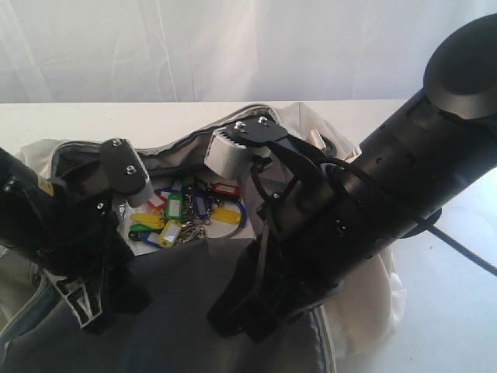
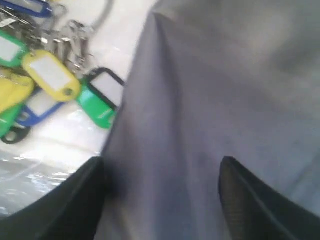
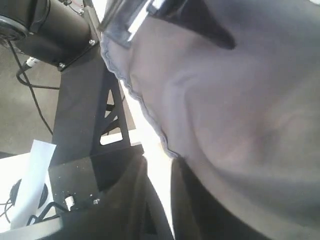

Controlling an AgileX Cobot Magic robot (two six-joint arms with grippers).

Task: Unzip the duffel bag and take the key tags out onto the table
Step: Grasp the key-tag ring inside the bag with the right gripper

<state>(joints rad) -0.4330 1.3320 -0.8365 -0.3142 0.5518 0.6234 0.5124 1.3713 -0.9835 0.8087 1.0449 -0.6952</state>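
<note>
The duffel bag (image 1: 382, 299) is seen lying unzipped on the table (image 1: 78, 116). Its mouth is spread wide and its dark grey lining (image 1: 178, 303) is folded out toward the near side of the exterior view. The key tags (image 1: 185, 214) are found within that opening, near the middle of the view, heaped on a pale, glossy surface (image 2: 75, 142) (whether this is the floor of the bag or a sheet laid in it cannot be told). Yellow, green, blue and red tags are made out, joined by metal rings, and the edge of the lining is laid just beside them.

The left gripper (image 2: 160, 205) is held over the lining with its fingers (image 2: 65, 205) spread wide. Grey cloth is seen between them, but nothing is clamped, and the bunch is not touched.

The right gripper (image 3: 157, 200) is set at the hem of the lining, at the bag's near edge. Its fingers are drawn close, with only a thin bright slit left between them. Whether the hem is pinched there cannot be told, since the cloth is draped over one finger.
</note>
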